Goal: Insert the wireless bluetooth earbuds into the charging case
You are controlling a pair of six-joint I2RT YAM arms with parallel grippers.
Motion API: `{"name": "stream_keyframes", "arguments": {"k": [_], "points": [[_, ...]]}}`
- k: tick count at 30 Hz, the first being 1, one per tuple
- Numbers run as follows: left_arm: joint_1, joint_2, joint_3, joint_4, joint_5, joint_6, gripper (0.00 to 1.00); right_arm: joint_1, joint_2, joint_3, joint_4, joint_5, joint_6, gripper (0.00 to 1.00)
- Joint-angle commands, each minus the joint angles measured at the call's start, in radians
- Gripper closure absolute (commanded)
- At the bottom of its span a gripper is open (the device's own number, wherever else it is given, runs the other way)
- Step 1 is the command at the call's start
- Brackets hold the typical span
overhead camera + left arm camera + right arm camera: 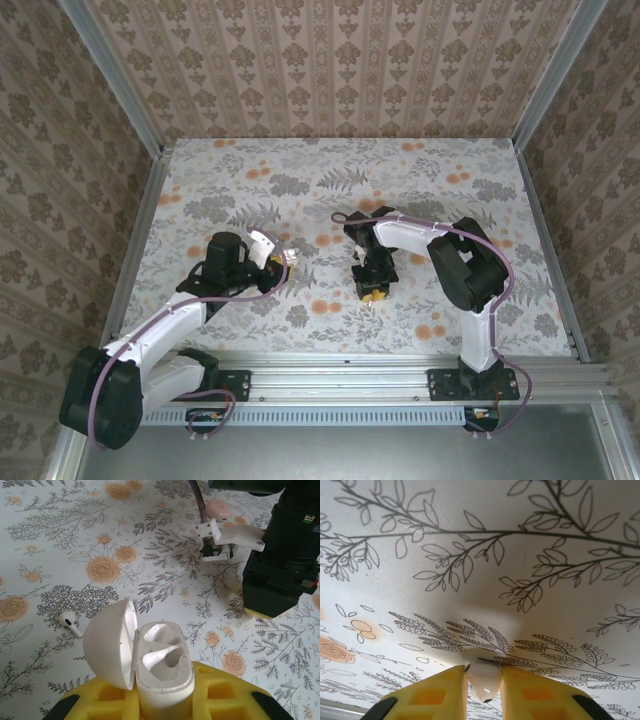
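Observation:
The white charging case [162, 667] stands upright between my left gripper's [164, 692] yellow fingers [227, 690], which are shut on it. Its lid [107, 647] hangs open to the left and both sockets hold nothing. One white earbud [69, 621] lies on the floral table left of the case. From above, the left gripper [270, 256] holds the case [262, 243] left of centre. My right gripper [372, 291] points down at the table in the middle. Its yellow fingers [440, 692] are shut on a second white earbud [481, 669], right at the table surface.
The right arm's black wrist and white camera bracket [280, 555] stand close to the case, at the upper right of the left wrist view. Patterned walls with metal posts [120, 90] enclose the floral table [300, 180]; a metal rail [400, 365] runs along the near edge.

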Motion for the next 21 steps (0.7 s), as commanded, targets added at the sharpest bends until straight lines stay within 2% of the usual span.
{"name": "stream_keyframes", "arguments": {"k": [1, 10, 20, 21], "points": [[-0.004, -0.003, 0.02, -0.015, -0.004, 0.019, 0.85, 0.014, -0.001, -0.033, 0.049, 0.003, 0.02, 0.78], [-0.005, 0.012, 0.009, 0.019, 0.006, 0.01, 0.85, 0.018, -0.157, -0.101, 0.157, 0.043, 0.064, 0.8], [-0.004, 0.065, -0.054, 0.204, 0.071, 0.011, 0.85, 0.028, -0.43, -0.338, 0.435, 0.087, 0.138, 0.81], [-0.033, 0.069, -0.058, 0.221, 0.084, 0.013, 0.85, 0.028, -0.456, -0.356, 0.461, 0.085, 0.126, 0.81]]}}
